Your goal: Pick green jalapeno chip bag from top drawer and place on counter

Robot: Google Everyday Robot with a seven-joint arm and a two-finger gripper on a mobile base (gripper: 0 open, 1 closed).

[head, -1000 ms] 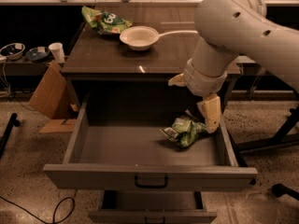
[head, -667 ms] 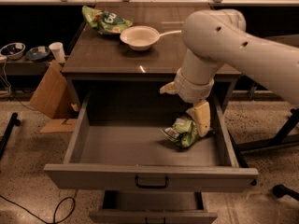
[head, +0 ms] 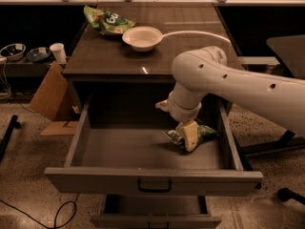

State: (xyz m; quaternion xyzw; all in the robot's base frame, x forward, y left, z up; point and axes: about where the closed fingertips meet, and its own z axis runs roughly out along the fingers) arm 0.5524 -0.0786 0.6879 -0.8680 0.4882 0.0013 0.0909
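Observation:
The top drawer (head: pixel 152 178) is pulled open, with its dark handle at the front centre. The green jalapeno chip bag (head: pixel 204 130) lies on the drawer floor at the right, crumpled, its label patch towards the left. My gripper (head: pixel 189 136) hangs from the white arm (head: pixel 238 82) and is down inside the drawer, right on the bag's left half and partly covering it. The dark wood-grain counter (head: pixel 157 56) is above the drawer.
On the counter are a larger green bag (head: pixel 108 22) and a white bowl (head: pixel 142 36) at the back. A lower drawer (head: pixel 155 219) stands slightly open below. A cardboard piece (head: pixel 50 97), a paper cup (head: pixel 58 52) and bowls are to the left; cables lie on the floor.
The arm has swung left and lower over the drawer. The gripper has come down from beside the bag onto it. The bag has not visibly moved.

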